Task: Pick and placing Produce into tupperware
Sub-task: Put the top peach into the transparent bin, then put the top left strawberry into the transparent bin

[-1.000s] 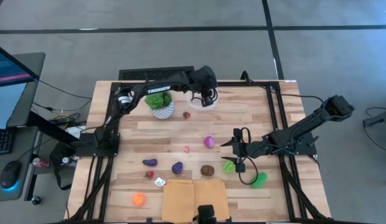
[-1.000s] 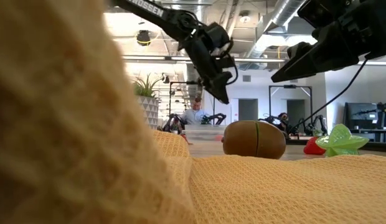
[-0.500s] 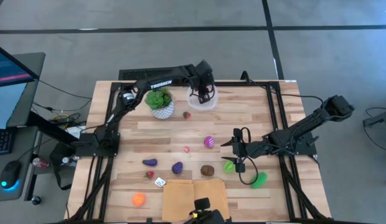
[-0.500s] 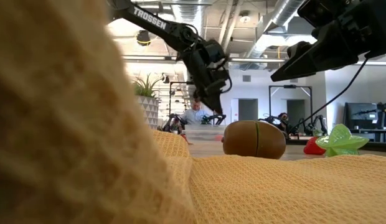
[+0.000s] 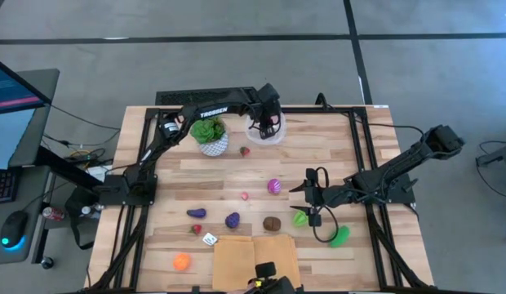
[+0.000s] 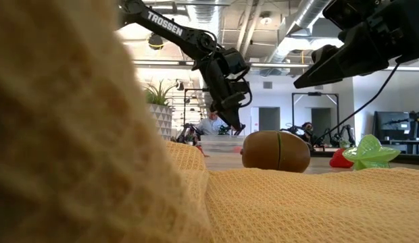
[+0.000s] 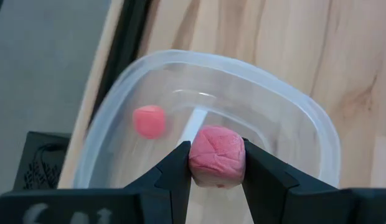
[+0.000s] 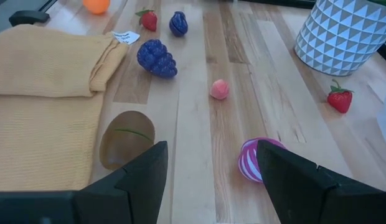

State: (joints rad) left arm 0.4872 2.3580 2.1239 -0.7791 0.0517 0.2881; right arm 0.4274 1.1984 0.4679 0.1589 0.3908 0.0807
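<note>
Left gripper (image 5: 270,127) sits over the clear tupperware (image 5: 268,133) at the far edge of the table (image 5: 351,155), fingers clamped on a pink piece of produce (image 7: 217,155). In the wrist view the pink piece hangs just above the container's open top. A second pink piece (image 7: 149,121) already lies on the container floor.

Right gripper (image 5: 305,186) hovers near the table's right-hand side, jaws parted with nothing between them. Just beside it, a green leafy piece (image 5: 300,218) and a green pod (image 5: 340,237).

Rest of the produce scattered on the wood: a strawberry (image 5: 245,151) close to the container, a striped purple-pink piece (image 5: 274,186), a small pink one (image 5: 245,195), a brown kiwi (image 5: 272,222), a purple grape bunch (image 5: 233,220), a dark purple piece (image 5: 196,213), a small red one (image 5: 196,229), an orange (image 5: 181,261) near the front corner.

Potted plant (image 5: 209,135) stands next to the container, on its left. Yellow cloth (image 5: 255,260) lies at the front edge, a small white tag (image 5: 209,239) beside it.
</note>
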